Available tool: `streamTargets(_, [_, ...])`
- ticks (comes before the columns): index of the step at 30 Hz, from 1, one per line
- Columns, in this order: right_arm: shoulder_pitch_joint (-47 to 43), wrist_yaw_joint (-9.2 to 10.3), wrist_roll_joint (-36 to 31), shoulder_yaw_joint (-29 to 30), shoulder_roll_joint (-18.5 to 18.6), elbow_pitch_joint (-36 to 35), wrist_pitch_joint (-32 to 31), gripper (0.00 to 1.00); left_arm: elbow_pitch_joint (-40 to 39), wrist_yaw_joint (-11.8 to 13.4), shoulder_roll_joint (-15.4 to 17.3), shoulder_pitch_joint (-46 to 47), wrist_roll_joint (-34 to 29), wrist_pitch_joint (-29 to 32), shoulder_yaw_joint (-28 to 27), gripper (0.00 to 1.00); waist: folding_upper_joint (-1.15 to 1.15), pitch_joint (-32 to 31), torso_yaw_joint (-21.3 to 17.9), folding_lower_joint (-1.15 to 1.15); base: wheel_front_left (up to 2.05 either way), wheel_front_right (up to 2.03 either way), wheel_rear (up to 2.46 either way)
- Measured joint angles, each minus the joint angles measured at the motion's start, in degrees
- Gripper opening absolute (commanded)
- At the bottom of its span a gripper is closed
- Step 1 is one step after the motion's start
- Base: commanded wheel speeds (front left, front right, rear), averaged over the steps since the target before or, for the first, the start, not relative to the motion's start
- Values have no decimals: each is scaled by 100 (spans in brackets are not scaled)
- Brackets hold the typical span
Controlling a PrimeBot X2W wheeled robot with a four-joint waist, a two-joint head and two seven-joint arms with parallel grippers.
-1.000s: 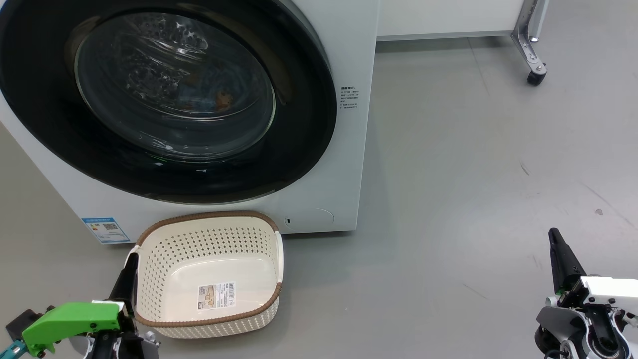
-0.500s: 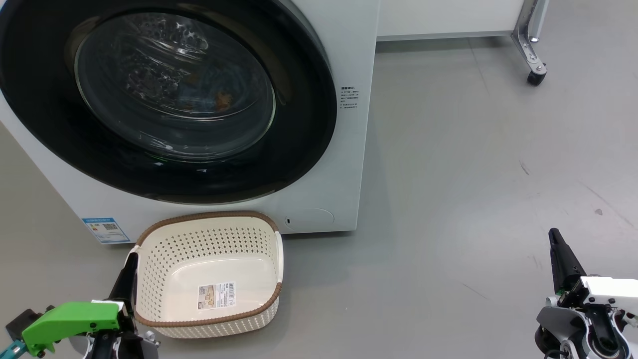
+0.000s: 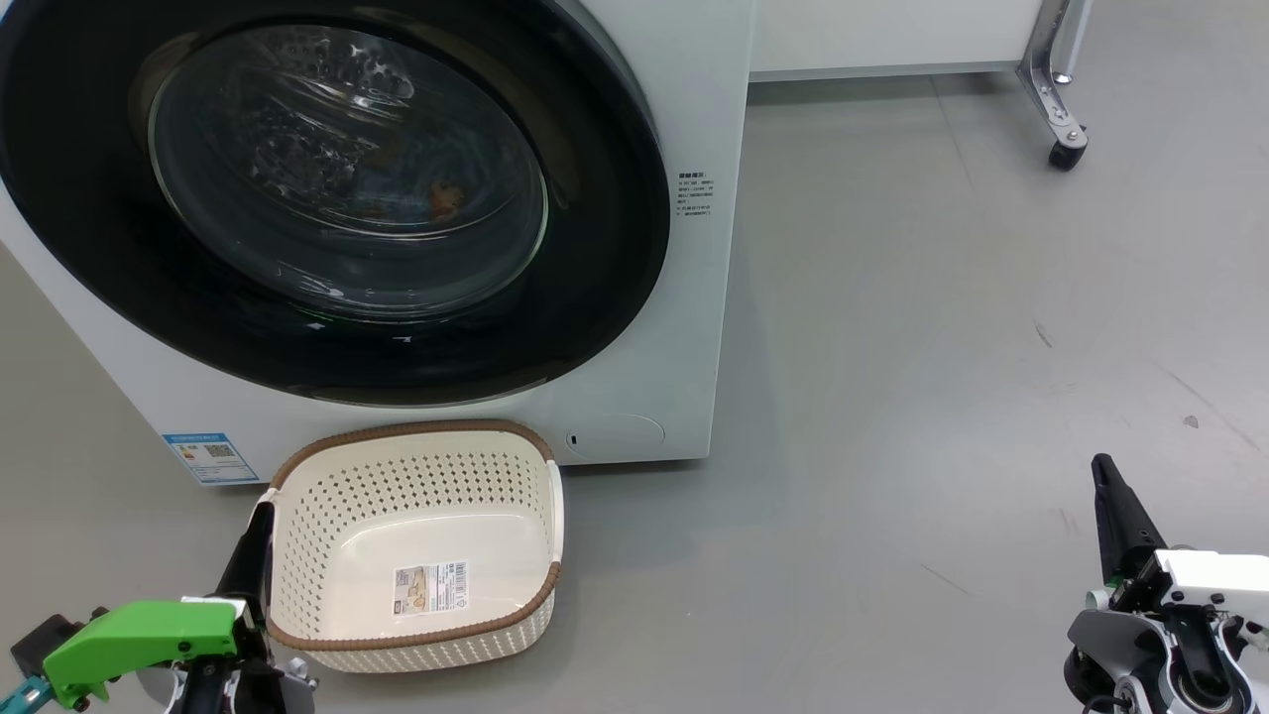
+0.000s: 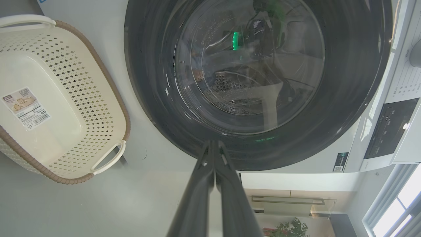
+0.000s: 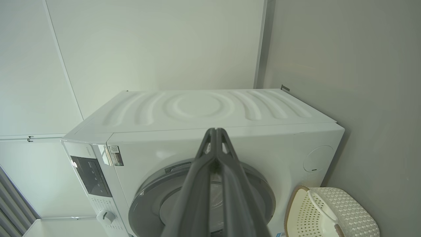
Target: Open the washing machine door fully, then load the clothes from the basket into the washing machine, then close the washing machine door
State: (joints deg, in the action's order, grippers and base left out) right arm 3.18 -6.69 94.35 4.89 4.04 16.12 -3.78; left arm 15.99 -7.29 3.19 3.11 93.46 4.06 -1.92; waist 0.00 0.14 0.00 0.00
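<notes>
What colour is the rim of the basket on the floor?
Brown, woven-look rim on a cream-white basket; the head view shows it best.

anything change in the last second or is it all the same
Nothing visibly changed. The washing machine door stays closed, the basket sits empty in the same spot, and the left gripper and right gripper stay shut, low and holding nothing.
</notes>
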Motion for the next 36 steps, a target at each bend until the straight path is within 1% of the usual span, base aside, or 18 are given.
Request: streamTargets(36, [1, 0, 0, 18, -14, -3, -23, 0, -8, 0, -1, 1, 0, 2, -11, 0, 0, 2, 0, 0, 0, 0, 0])
